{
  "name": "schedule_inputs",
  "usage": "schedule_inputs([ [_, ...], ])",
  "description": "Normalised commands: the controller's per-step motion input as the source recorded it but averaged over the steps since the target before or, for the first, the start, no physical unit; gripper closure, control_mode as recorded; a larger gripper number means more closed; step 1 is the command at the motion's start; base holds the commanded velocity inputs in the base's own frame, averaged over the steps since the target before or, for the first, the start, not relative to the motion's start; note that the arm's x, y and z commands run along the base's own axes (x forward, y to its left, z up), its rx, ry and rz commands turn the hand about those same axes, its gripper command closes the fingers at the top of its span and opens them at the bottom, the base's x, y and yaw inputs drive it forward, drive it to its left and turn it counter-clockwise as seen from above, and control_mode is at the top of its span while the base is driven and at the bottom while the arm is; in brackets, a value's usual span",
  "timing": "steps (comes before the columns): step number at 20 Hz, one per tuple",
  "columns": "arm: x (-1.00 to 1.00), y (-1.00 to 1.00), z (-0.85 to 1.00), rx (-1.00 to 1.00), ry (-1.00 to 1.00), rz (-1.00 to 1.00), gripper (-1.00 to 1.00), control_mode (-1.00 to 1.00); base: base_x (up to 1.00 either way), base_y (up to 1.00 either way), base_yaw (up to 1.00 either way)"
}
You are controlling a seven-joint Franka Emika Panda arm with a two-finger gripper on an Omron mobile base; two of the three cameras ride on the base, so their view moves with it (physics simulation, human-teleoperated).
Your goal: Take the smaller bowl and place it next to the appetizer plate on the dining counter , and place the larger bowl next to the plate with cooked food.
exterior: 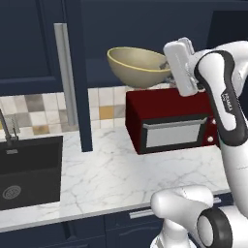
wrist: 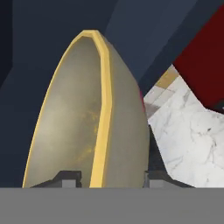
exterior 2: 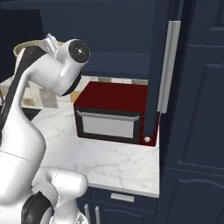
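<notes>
Gripper [exterior: 166, 64] is raised high above the kitchen counter and its two fingers are closed on the rim of the larger bowl [exterior: 137, 66]. In the hand view one dark finger tip [wrist: 68, 178] stands on the inner side of the yellowish rim and the other on the outer side, so the wall of the bowl is pinched between them. The bowl hangs in the air just in front of the gripper, tilted, with its opening turned partly up and to the side. Lower and further back than the gripper and the bowl is a dark red microwave [exterior: 169, 122] with a grey door, and the bowl does not touch it. Under the microwave lies the white marble counter [exterior: 106, 179]. Far to the left of the gripper and lower, a black sink [exterior: 30, 169] is set in this counter. Behind the gripper are dark navy cabinets [exterior: 29, 43], and one long grey handle [exterior: 67, 72] is on the cabinet door to its left.
</notes>
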Motion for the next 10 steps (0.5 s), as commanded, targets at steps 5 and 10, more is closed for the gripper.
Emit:
schedule_inputs([
  [5,-1.00,-0.18,-0.37,-0.15,0.13,0.00,1.00,-1.00,0.00,0.00,0.00],
  [10,-0.96,-0.08,-0.80,-0.03,-0.05,0.00,1.00,-1.00,0.00,0.00,0.00],
])
